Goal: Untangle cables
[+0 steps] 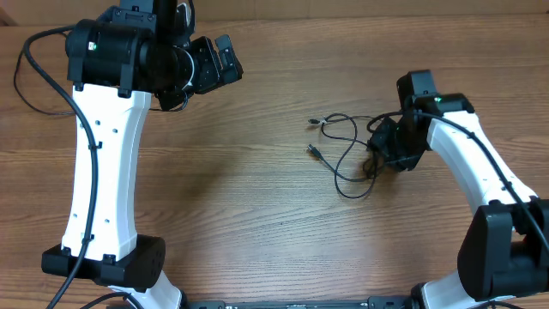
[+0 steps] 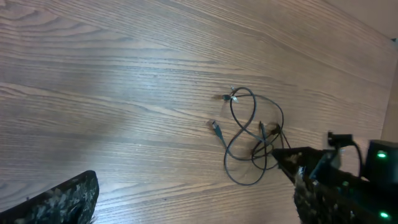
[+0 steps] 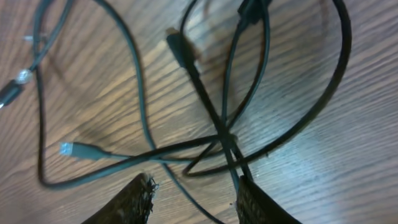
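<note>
The cables point(image 1: 343, 150) are thin black cords lying in tangled loops on the wooden table, right of centre, with small plugs point(image 1: 313, 152) at their left ends. My right gripper point(image 1: 375, 154) is down at the right edge of the tangle. In the right wrist view its fingers point(image 3: 134, 202) stand apart over the crossing strands point(image 3: 211, 118), and one thin strand runs through the gap untouched. A plug point(image 3: 74, 150) lies to the left. My left gripper point(image 1: 225, 58) hangs wide open at the back left, far from the cables point(image 2: 252, 134), holding nothing.
The left arm's white link point(image 1: 103, 172) stretches from its base at the front left towards the back. The right arm point(image 1: 480, 172) comes in from the front right. A thicker black wire point(image 1: 26, 77) loops at the far left edge.
</note>
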Motion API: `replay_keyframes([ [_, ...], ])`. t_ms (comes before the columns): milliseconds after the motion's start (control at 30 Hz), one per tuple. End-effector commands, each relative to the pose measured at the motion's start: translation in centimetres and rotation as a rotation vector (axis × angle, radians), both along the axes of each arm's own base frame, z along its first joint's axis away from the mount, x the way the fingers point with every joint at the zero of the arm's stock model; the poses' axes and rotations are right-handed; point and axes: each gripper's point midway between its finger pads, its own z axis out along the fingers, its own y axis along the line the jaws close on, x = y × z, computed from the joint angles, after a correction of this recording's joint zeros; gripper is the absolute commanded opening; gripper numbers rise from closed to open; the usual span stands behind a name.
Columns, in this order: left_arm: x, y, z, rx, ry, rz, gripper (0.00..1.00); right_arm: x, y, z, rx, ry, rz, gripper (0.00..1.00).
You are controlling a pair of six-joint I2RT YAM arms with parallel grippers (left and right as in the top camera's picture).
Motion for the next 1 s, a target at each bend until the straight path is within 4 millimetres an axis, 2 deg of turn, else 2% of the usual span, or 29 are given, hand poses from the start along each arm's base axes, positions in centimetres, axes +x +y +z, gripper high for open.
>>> replay_keyframes([
  [0,0.3,0.1,-0.4,0.028,-0.005,-0.02,1.0,-0.5,-0.2,-1.2,-0.004,0.01,-0.031,0.42],
  [100,0.3,0.1,-0.4,0.028,-0.006,-0.019,1.0,-0.2,-0.2,-2.0,-0.005,-0.015,-0.035,0.43],
  [233,0.3,0.1,-0.4,0.028,-0.006,-0.02,1.0,0.0,-1.3,-2.4,-0.066,-0.027,-0.045,0.41],
  [400,0.3,0.1,-0.4,0.028,-0.006,-0.02,1.0,0.5,-1.7,-2.3,-0.085,-0.049,-0.052,0.04],
  [500,0.3,0.1,-0.4,0.028,-0.005,-0.02,1.0,1.4,-1.1,-1.3,-0.056,-0.079,-0.008,0.04],
  [567,0.3,0.1,-0.4,0.028,-0.005,-0.019,1.0,2.3,-0.1,0.5,-0.014,-0.116,0.057,0.04],
  [633,0.3,0.1,-0.4,0.028,-0.005,-0.019,1.0,3.2,0.8,3.1,0.032,-0.162,0.109,0.04],
  [733,0.3,0.1,-0.4,0.028,-0.005,-0.019,1.0,4.6,2.9,9.3,0.135,-0.282,0.221,0.04],
  [800,0.3,0.1,-0.4,0.028,-0.005,-0.019,1.0,5.2,4.3,14.9,0.199,-0.388,0.298,0.03],
  [833,0.3,0.1,-0.4,0.028,-0.005,-0.019,1.0,5.5,4.7,18.3,0.219,-0.452,0.32,0.04],
  [867,0.3,0.1,-0.4,0.028,-0.005,-0.019,1.0,5.5,4.8,20.8,0.222,-0.496,0.326,0.04],
  [900,0.3,0.1,-0.4,0.028,-0.005,-0.019,1.0,5.3,4.8,24.9,0.215,-0.575,0.335,0.04],
  [933,0.3,0.1,-0.4,0.028,-0.005,-0.019,1.0,5.1,4.8,27.9,0.211,-0.639,0.342,0.04],
  [967,0.3,0.1,-0.4,0.028,-0.005,-0.02,1.0,4.9,4.7,29.5,0.208,-0.677,0.346,0.04],
])
